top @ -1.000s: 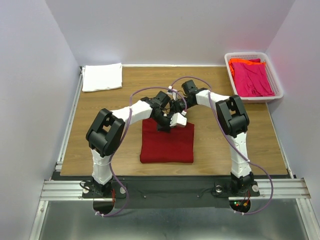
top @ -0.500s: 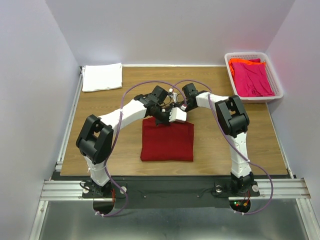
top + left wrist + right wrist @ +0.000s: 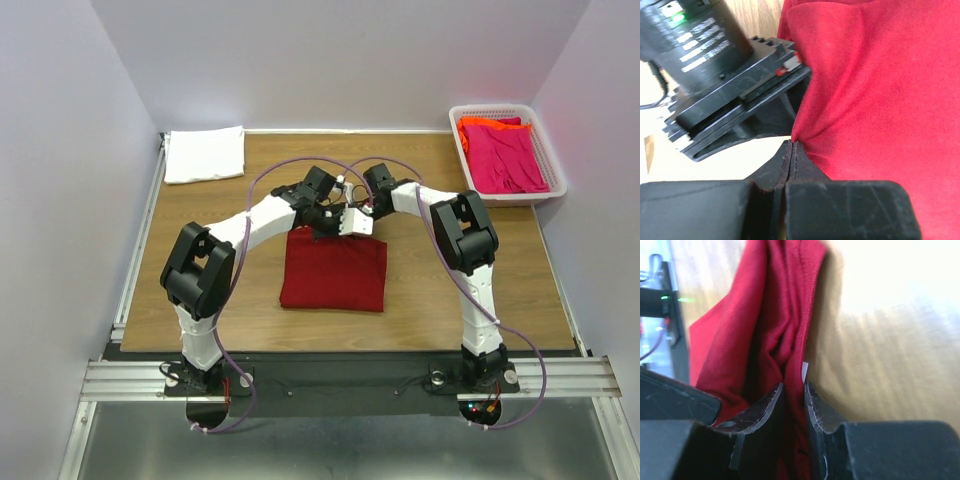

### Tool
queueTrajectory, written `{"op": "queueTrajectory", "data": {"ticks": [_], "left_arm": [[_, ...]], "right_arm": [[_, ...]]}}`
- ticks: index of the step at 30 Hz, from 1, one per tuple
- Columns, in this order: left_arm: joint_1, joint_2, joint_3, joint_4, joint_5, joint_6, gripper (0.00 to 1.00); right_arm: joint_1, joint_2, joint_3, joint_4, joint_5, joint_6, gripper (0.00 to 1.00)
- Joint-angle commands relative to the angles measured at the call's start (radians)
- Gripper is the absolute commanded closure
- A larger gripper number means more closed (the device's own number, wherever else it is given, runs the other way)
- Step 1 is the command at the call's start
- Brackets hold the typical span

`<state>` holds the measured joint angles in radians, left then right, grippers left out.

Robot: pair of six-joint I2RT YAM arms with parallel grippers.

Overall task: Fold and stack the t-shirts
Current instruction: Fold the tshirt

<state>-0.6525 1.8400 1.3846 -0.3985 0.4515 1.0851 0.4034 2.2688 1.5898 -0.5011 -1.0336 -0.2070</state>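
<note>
The dark red t-shirt (image 3: 334,275) lies folded on the table's middle. My left gripper (image 3: 328,226) and right gripper (image 3: 357,222) meet at its far edge, close together. In the left wrist view the left gripper (image 3: 791,145) is shut on a pinch of the dark red t-shirt (image 3: 875,95). In the right wrist view the right gripper (image 3: 793,387) is part open around bunched layers of the dark red t-shirt (image 3: 740,340). A folded white t-shirt (image 3: 205,153) lies at the far left corner. Pink (image 3: 505,155) and orange (image 3: 482,124) t-shirts lie in the basket.
The white lattice basket (image 3: 556,180) stands at the far right edge of the wooden table (image 3: 239,302). White walls close in the left, back and right sides. The right arm's black housing (image 3: 730,100) fills the left of the left wrist view.
The left gripper has moved toward the far edge of the dark red t-shirt and closer to the right one, drawing that edge with it. The left arm's elbow has shifted.
</note>
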Motion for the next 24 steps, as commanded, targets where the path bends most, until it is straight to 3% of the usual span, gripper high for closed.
{"op": "queueTrajectory", "data": {"ticks": [1,7,11,24], "left_arm": [[-0.002,-0.027,-0.01,0.021,0.024,0.061,1.0],[-0.018,-0.054,-0.074,0.02,0.042,0.065,1.0],[-0.019,-0.056,-0.081,0.027,0.027,0.064,1.0],[-0.022,-0.102,-0.022,0.056,-0.056,0.091,1.0]], "right_arm": [[-0.018,-0.025,0.096,-0.002,0.11,-0.051,0.71],[-0.023,-0.017,0.208,-0.004,0.155,-0.081,0.69],[-0.021,0.066,0.249,-0.01,0.078,-0.065,0.69],[-0.009,0.17,0.118,-0.04,-0.175,-0.069,0.8]]}}
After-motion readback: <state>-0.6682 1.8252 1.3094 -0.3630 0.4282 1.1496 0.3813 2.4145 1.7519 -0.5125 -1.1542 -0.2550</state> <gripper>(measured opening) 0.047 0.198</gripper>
